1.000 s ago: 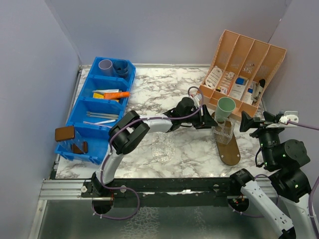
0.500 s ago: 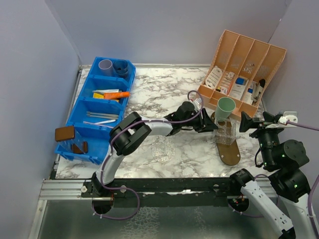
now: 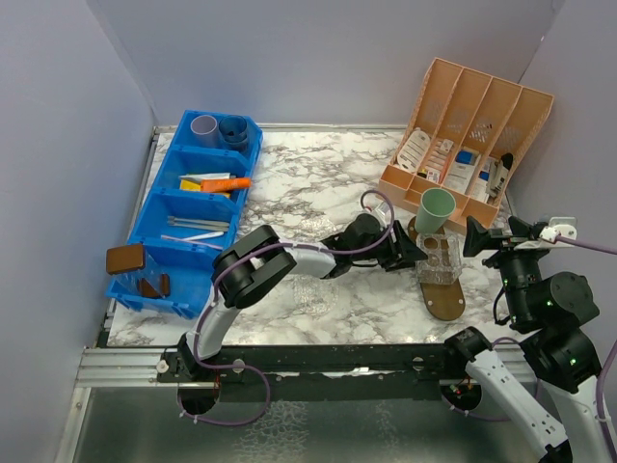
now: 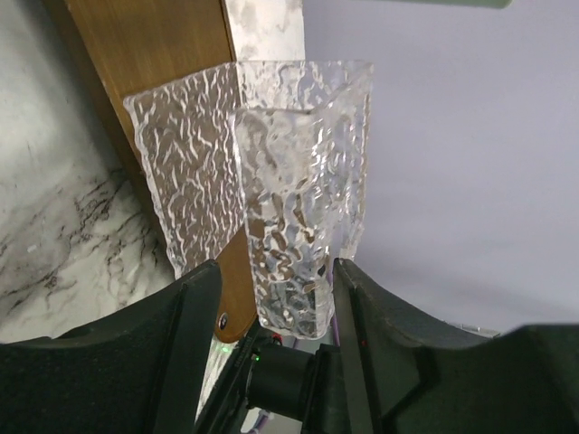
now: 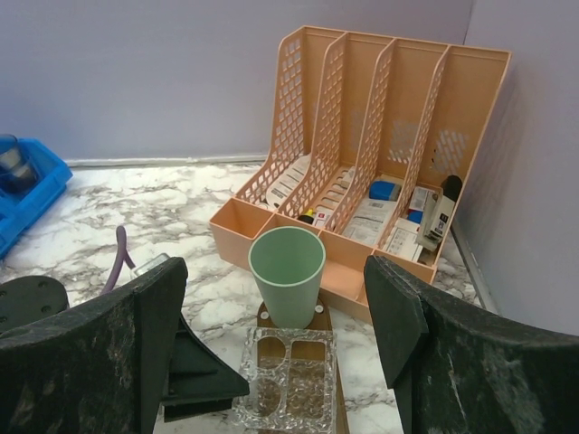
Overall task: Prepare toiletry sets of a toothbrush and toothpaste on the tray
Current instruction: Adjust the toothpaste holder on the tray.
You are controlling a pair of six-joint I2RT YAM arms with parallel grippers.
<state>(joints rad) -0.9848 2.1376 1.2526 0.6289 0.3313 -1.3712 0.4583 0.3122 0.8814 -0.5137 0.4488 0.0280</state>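
— Where is the left end effector (image 4: 276,271)?

— Stretched across the marble tabletop (image 3: 318,183) to the brown oval wooden tray (image 3: 445,297). Its jaws stand half-spread on either side of the clear textured glass holder (image 3: 436,258), which sits on the tray. A sliver of gap shows on one side, so it looks unclamped (the other finger seems to touch the glass).

— And the mint green plastic cup (image 3: 436,209)?

— Upright on the same tray, just behind the holder.

— The right end effector (image 5: 273,260)?

— Fingers wide apart, holding nothing, off to the right of the tray.

— The other pieces?

— A lilac cup (image 3: 204,125) and a smoky dark cup (image 3: 233,128) share the far compartment of the blue plastic bin (image 3: 159,207). An orange tube (image 3: 228,183) lies in the next, and thin toothbrushes (image 3: 198,228) in the one after.
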